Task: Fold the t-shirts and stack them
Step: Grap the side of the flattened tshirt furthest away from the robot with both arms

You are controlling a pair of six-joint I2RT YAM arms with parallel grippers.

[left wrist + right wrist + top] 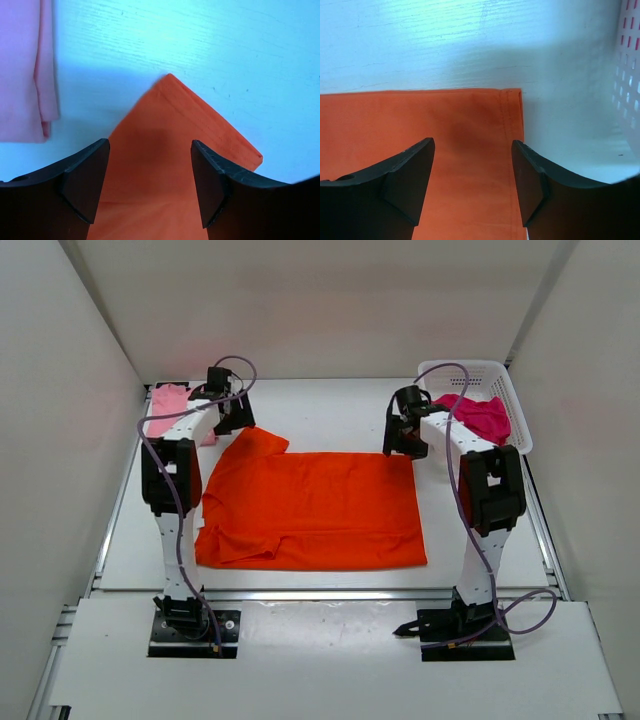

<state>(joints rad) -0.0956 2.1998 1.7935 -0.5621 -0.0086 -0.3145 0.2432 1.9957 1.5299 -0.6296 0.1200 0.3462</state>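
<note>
The left tool point(150, 150) is open and empty over the far left corner of the orange shirt point(310, 505), which lies spread on the desk point(330, 410). The pink shirt point(20, 75) lies just to this tool's left. The right tool point(472, 147), also open and empty, is over the orange shirt's far right corner, with the magenta shirt point(482, 416) in the basket point(505, 380) to its right.

Orange t-shirt point(310, 510): plain bright orange. Pink t-shirt point(165, 405): plain pale pink. Magenta t-shirt point(485, 418): plain deep magenta. Basket point(470, 365): white, mesh pattern. Tabletop point(330, 410): white, faintly streaked. Left tool point(150, 175), right tool point(472, 175): black.
</note>
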